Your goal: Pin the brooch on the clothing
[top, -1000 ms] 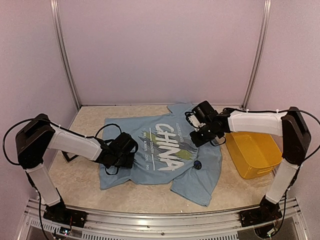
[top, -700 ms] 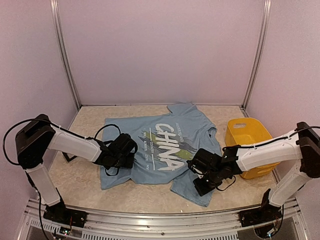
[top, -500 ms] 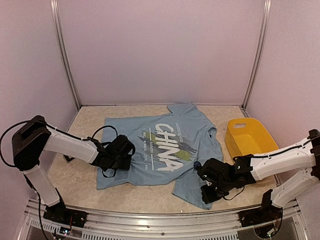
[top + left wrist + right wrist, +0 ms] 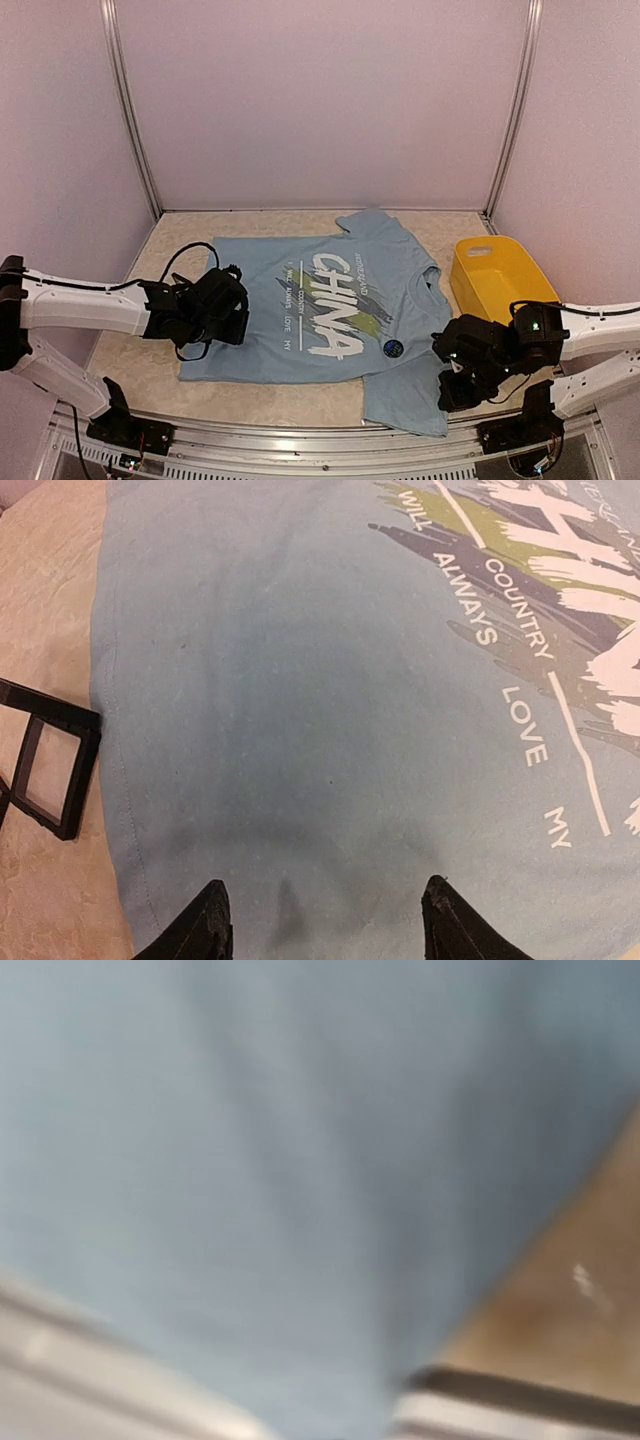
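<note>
Light blue cloth fills the middle of the overhead view: the T-shirt [image 4: 300, 310] lies spread flat on the beige table [image 4: 180, 245], white CHINA lettering face up. The brooch [image 4: 393, 348], a small dark disc, sits on the shirt just to the lower right of the lettering. Whether its pin has gone through the cloth cannot be told from here.

At centre left, the left gripper [image 4: 232, 318] hangs low over the plain side of the shirt. Its wrist view shows the black fingertips [image 4: 205, 925] spread apart with nothing between them, only smooth cloth below. It has risen clear of the fabric, and it is well apart from the brooch.

At lower right, the right gripper [image 4: 452, 385] sits low beside the shirt's corner, near the brooch but not touching it. Its wrist view is a blur of blue cloth and table edge, so I cannot tell how its jaws stand.

A yellow bin [image 4: 497, 272] stands at the right, beside the shirt. A black square frame [image 4: 40, 770] lies on the table against the shirt's edge, at the left of the left wrist view. Nothing lies over the brooch.
</note>
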{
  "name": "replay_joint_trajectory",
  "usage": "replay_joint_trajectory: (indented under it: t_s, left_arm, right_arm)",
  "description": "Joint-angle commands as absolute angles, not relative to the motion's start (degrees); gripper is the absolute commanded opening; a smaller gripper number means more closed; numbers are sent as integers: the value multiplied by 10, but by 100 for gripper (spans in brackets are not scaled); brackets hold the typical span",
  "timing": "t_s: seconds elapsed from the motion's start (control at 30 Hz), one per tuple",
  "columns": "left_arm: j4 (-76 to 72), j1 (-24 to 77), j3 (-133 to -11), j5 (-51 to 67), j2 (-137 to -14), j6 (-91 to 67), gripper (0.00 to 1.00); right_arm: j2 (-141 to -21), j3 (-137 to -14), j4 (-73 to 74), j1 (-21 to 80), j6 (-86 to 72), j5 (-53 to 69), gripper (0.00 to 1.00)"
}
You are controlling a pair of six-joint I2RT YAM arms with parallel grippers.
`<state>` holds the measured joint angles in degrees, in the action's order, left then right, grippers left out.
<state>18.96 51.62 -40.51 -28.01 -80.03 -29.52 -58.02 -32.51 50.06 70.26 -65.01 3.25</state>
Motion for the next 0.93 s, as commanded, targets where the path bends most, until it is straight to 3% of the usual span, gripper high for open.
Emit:
replay_joint_trajectory:
  t_s: [0.0,0.03,0.1,0.13,0.2,0.27,0.37,0.5,0.67,0.9]
  left_arm:
    - [234,528,-448,-304,-754,-280,61]
    - [235,527,-465,-307,-745,-275,62]
    - [226,513,-495,-306,-721,-248,70]
    - [215,496,-511,-299,-706,-235,76]
    - [179,439,-540,-267,-694,-205,92]
    - [156,369,-571,-245,-698,-189,98]
    - [130,272,-598,-243,-721,-172,99]
    - [87,179,-576,-236,-728,-163,99]
    - [-49,139,-438,-233,-674,-169,99]
    - [-129,139,-338,-208,-640,-187,99]
  right_arm:
    - [-569,-464,514,653,-554,-41,16]
    - [-571,-495,492,625,-509,-56,38]
    - [-587,-553,443,530,-403,-63,71]
    - [-601,-584,417,477,-351,-53,83]
    - [-642,-652,364,376,-253,-43,97]
    - [-692,-702,315,276,-186,-16,99]
    - [-777,-769,281,149,-153,65,100]
    - [-804,-769,219,49,-151,105,99]
    - [-740,-618,81,40,-147,-27,100]
    - [-670,-451,-32,39,-135,-78,99]
